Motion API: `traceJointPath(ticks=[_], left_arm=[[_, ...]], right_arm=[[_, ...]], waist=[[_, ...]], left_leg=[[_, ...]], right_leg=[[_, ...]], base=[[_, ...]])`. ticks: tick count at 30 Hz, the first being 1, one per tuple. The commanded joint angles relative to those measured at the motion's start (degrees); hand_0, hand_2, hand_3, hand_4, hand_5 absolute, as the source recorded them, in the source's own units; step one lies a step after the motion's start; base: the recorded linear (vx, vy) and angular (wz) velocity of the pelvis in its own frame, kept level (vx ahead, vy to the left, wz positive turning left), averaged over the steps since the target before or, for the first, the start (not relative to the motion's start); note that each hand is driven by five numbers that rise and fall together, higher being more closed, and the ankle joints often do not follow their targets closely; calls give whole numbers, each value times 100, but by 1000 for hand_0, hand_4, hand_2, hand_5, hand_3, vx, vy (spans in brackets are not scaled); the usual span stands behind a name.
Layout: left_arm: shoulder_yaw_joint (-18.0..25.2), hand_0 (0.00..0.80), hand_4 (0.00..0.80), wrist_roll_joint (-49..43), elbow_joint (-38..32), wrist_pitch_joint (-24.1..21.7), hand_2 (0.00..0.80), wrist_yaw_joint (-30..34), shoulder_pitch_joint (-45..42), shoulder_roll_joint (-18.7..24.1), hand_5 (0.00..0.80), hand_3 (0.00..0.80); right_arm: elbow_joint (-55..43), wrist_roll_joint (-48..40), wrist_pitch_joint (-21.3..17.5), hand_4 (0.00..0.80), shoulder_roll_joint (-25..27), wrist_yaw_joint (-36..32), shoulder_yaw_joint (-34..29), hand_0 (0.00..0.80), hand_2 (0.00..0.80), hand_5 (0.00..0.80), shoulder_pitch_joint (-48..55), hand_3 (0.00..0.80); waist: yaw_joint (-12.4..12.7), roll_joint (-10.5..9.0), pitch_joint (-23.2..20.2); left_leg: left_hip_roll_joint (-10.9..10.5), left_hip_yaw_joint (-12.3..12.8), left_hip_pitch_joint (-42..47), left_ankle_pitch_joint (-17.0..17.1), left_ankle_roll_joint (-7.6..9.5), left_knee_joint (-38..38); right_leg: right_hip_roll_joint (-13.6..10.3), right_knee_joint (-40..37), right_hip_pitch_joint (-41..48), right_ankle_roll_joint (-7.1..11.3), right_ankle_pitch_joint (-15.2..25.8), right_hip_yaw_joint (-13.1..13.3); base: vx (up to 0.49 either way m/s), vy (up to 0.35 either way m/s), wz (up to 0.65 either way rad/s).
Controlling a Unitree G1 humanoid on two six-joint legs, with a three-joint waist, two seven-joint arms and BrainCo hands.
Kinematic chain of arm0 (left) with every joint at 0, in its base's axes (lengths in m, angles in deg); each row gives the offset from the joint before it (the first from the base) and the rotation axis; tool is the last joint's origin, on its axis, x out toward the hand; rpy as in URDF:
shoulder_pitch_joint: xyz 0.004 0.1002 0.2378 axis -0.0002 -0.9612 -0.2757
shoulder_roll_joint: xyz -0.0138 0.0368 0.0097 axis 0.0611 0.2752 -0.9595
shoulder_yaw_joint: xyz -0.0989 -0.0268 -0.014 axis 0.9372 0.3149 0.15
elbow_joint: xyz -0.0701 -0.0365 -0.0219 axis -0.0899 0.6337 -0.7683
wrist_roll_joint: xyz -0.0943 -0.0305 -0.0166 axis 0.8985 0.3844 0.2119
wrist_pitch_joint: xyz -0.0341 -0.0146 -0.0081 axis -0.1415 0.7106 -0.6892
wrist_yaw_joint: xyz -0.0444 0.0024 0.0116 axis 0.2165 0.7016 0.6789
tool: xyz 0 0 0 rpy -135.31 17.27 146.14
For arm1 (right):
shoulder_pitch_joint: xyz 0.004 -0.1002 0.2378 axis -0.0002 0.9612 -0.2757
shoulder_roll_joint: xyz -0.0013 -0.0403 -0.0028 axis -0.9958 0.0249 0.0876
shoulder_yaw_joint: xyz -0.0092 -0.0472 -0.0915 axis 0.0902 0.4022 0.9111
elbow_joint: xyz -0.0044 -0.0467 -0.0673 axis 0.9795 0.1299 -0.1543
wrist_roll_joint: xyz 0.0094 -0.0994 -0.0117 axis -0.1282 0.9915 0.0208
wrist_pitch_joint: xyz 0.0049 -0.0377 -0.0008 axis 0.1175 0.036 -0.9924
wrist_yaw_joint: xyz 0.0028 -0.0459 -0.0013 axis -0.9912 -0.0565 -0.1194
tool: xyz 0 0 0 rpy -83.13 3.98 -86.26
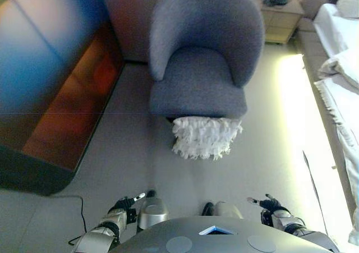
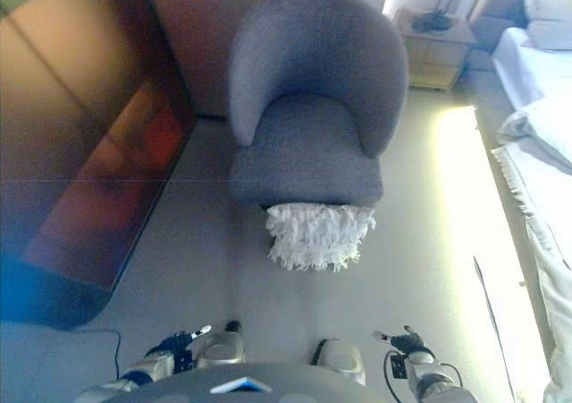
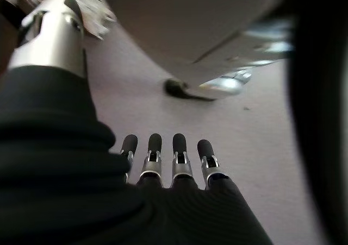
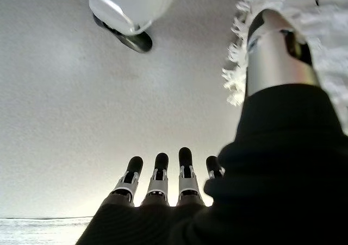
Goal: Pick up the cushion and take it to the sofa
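Note:
A white fringed cushion point(image 1: 204, 137) lies on the floor, leaning against the front of a grey armchair point(image 1: 202, 56). Its frayed edge also shows in the right wrist view as white fringe point(image 4: 239, 66). My left hand point(image 1: 125, 204) hangs low at the lower left, well short of the cushion, fingers straight and holding nothing; its fingers point(image 3: 163, 158) point at bare floor. My right hand point(image 1: 269, 203) hangs at the lower right, also open and empty, with straight fingers point(image 4: 168, 174).
A dark glossy cabinet point(image 1: 50, 84) stands along the left. A bed with white linen point(image 1: 342, 68) runs down the right side, and a wooden nightstand point(image 1: 277, 14) stands at the back. Pale carpet point(image 1: 129, 152) spreads between me and the armchair.

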Motion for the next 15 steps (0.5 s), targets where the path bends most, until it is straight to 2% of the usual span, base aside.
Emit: traceJointPath(ticks=[1, 6, 10, 15], left_arm=[[88, 0, 0, 146, -196, 7, 0, -98, 226, -79, 0, 0], [121, 0, 0, 195, -296, -48, 0, -38, 217, 122, 0, 0], [28, 0, 0, 251, -513, -264, 0, -132, 377, 339, 0, 0], [-92, 0, 0, 287, -1036, -623, 0, -527, 735, 604, 0, 0]], right_arm=[[-266, 108, -199, 0, -88, 203, 49, 0, 0, 0, -152, 0], [-639, 463, -254, 0, -233, 409, 45, 0, 0, 0, 101, 0], [-975, 504, -356, 0, -191, 804, 110, 0, 0, 0, -3, 0], [-1555, 326, -510, 0, 7, 1133, 182, 0, 0, 0, -289, 0]], waist=[[-7, -79, 422], [-188, -74, 471], [-257, -6, 585], [-294, 50, 832]], left_leg=[[11, -202, 43, -37, -11, -48], [-125, -35, 283, -325, 179, 13], [-219, -30, 228, -508, 299, 138], [-222, 29, -149, -582, 303, 282]], right_leg=[[-462, -1897, 684, 542, 1320, 422], [-759, -1521, 627, 769, 1241, 592], [-998, -1260, 343, 800, 1326, 683], [-1147, -1351, -27, 852, 1534, 785]], base=[[165, 231, -8], [192, 202, -22], [83, 95, -12], [-57, -23, -23]])
